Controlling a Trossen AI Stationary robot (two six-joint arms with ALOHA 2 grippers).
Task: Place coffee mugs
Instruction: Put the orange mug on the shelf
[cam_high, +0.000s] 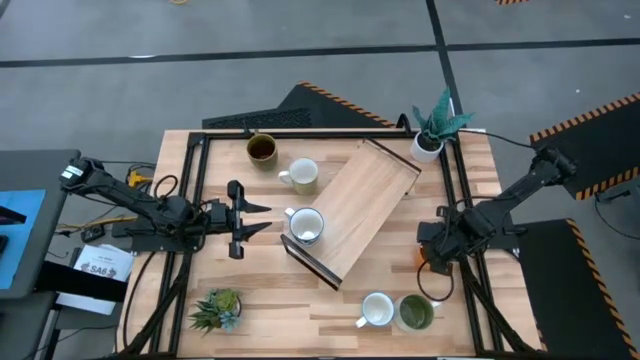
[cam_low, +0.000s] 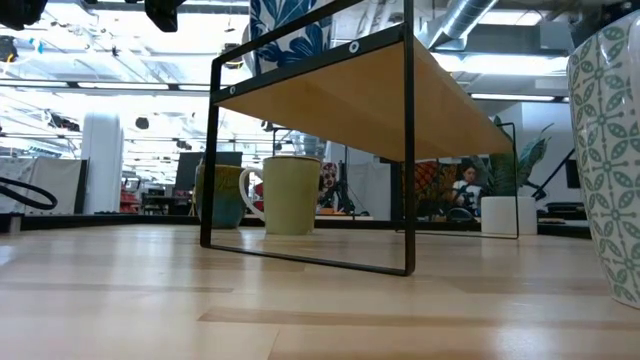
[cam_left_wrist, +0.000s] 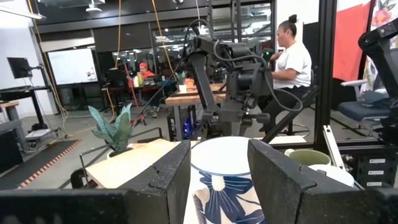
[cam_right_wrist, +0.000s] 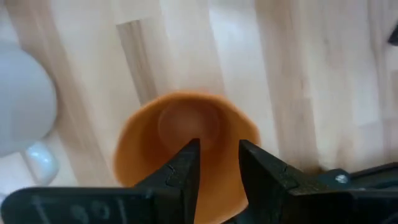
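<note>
My right gripper (cam_high: 432, 256) is at the table's right side, part open over the orange mug (cam_right_wrist: 186, 137), which is mostly hidden under it in the high view. My left gripper (cam_high: 268, 218) is open at left centre. Its fingers point at the white mug with blue leaves (cam_high: 305, 226), standing either side of it and just short of it (cam_left_wrist: 221, 180). That mug rests on its base on top of the wooden shelf's (cam_high: 365, 205) near-left corner. A dark brown mug (cam_high: 262, 148) and a pale mug (cam_high: 303, 174) stand far left. A white mug (cam_high: 377, 308) and a green mug (cam_high: 415, 312) stand near right. My right gripper is not yet closed on the orange mug's rim wall (cam_right_wrist: 219, 163), on the side nearest the wrist. One finger (cam_right_wrist: 186, 163) seems to reach into the mouth and the other (cam_right_wrist: 261, 168) stays outside, coming from above. Whether the mug is lifted off the table cannot be told.
The wooden shelf on its black frame lies slantwise across the table's middle. A white pot with teal leaves (cam_high: 430, 140) stands at the far right corner, and a spiky green plant (cam_high: 218, 308) at the near left. A black rail frame (cam_high: 200, 180) edges the table. A person sits beyond.
</note>
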